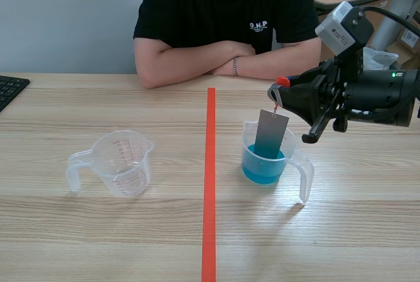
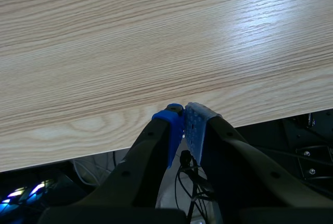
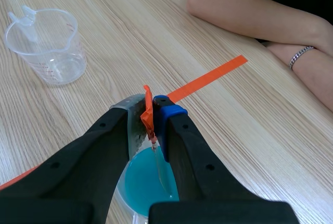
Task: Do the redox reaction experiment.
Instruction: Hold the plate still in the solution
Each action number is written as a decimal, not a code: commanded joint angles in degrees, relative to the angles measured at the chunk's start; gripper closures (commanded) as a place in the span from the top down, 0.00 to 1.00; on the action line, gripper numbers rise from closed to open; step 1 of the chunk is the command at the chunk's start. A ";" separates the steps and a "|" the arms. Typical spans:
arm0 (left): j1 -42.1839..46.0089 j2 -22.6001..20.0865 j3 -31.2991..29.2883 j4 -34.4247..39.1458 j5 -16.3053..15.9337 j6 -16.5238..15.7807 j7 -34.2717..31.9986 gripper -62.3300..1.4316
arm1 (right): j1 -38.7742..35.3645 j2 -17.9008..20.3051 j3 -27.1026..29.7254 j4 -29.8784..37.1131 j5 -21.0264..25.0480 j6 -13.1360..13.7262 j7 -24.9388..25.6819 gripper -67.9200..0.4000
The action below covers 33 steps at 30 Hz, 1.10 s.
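**Grey metal plate hanging in blue solution: dip step in hand**

Grey metal plate (image 1: 271, 134) hangs upright with its lower end in the blue liquid (image 1: 262, 169), inside the clear measuring cup (image 1: 247, 139) on the tabletop (image 1: 341, 242), just right of the orange-red tape line (image 1: 210, 183). Upper part of the plate stands above the rim. A thin red link runs from the plate's top up to an orange tab (image 3: 148, 110). Right gripper (image 1: 275, 92) is pinching that tab, pads pressed against it, directly over the cup.

Step, as judged: plate immersed for the reaction, held by the tab. No colour change on the plate can be made out from here.

Next move likely calls for a straight vertical lift to clear the rim without swinging the plate or tipping the cup. Drips of blue liquid are the risk. The grip on the small tab looks thin, so slow motion is needed.

Empty measuring cup (image 1: 121, 161) sits well apart on the other side of the tape line. Left gripper (image 2: 183, 113) is pressed together on nothing, over the near tabletop edge.

Writing: the empty measuring cup has red graduation marks, too small to read. The person's black T-shirt (image 1: 197, 6) carries small white lettering, apparently "O.H.P". Keyboard (image 1: 10, 88) corner at the far left, keys unreadable.
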 commanded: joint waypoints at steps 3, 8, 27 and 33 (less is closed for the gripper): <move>-0.02 -0.15 0.04 0.48 -0.20 -0.13 -0.61 0.10 | 0.68 0.79 -0.17 0.50 -0.07 -0.02 -0.02 0.03; -0.02 -0.15 0.04 0.48 -0.20 -0.13 -0.61 0.10 | 0.68 0.79 -0.17 0.50 -0.07 -0.02 -0.02 0.03; -0.02 -0.15 0.04 0.48 -0.20 -0.13 -0.61 0.10 | 0.68 1.31 0.39 0.63 1.14 1.73 -0.98 0.03; -0.02 -0.15 0.04 0.48 -0.20 -0.13 -0.61 0.10 | 0.66 2.40 2.23 1.53 3.72 3.45 -2.47 0.03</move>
